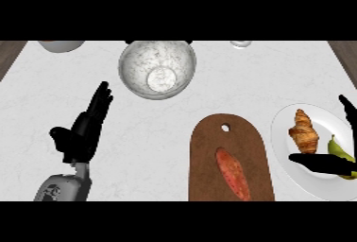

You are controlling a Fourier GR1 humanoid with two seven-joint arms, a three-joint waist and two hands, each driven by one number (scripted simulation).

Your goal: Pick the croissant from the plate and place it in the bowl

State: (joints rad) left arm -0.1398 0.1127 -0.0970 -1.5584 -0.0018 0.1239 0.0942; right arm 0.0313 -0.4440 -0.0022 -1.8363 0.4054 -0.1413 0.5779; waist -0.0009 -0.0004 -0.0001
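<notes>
Head view: croissant lies on the plate, not yet grasped. Right hand hovers spread over the plate, holding nothing; left hand rests open, well left of it. Grasping and carrying to the bowl remain.

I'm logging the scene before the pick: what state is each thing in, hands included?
plate: flat on the counter, carrying two foods.
croissant: lying on the plate, not held.
pear: on the plate, partly hidden by the right hand.
bowl: upright, empty.
cutting board: flat, a sweet potato lying on it.
left hand: open, holding nothing.
right hand: open over the plate, holding nothing.
</notes>
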